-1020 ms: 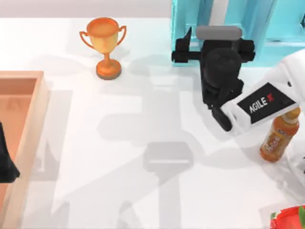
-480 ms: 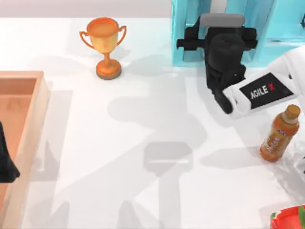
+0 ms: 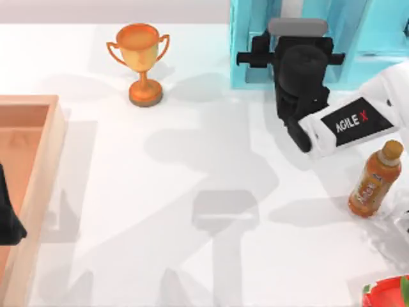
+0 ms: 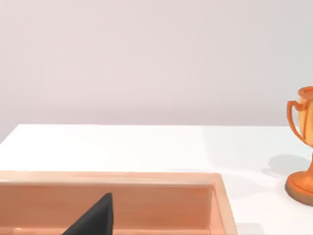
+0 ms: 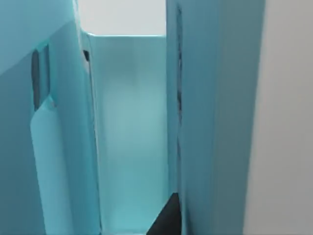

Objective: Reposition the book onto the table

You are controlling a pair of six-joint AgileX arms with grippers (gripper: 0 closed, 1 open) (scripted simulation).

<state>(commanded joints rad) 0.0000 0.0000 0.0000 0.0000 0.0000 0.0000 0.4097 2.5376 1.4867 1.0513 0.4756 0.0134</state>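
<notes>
My right gripper reaches into the light-blue shelf unit at the back right of the table. In the right wrist view, an upright teal slab with a pale side stands close ahead inside the shelf. It looks like the book, though I cannot be sure. From above, a thin white strip shows between the shelf panels just beyond the gripper. My left gripper is parked over the wooden tray at the left edge.
An orange trophy stands at the back, left of the shelf. A wooden tray lies along the left edge. An orange drink bottle stands at the right beside my right arm. Something red sits at the front right corner.
My right gripper has moved a little further back and right, deeper into the shelf, then nearly stopped. The left arm has not moved.
</notes>
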